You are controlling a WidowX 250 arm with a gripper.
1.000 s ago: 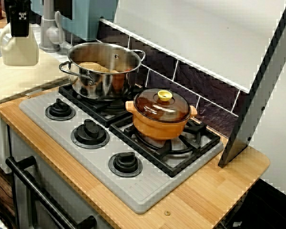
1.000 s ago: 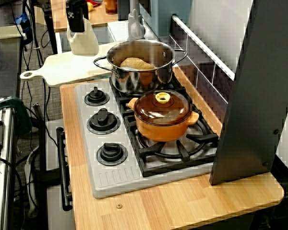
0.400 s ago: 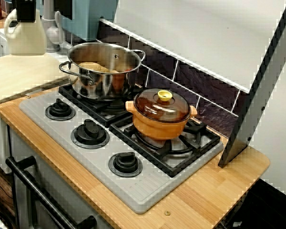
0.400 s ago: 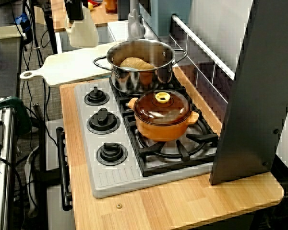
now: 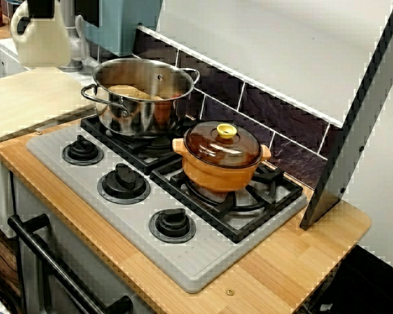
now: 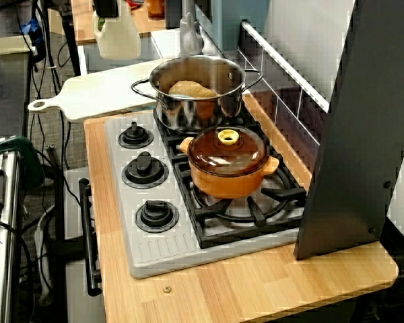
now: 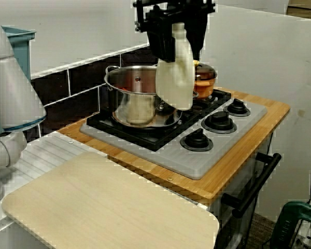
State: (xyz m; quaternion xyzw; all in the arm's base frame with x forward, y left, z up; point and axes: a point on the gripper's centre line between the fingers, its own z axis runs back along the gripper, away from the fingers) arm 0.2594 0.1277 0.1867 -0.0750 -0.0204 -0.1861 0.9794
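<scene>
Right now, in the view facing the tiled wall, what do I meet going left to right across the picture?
cream jug → steel pot → orange lidded pot → dark slanted panel

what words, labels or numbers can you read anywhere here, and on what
None can be read: the cream jug held in the gripper, the stove knobs, the steel pot and the orange pot show no legible words, numbers or signs.
</scene>
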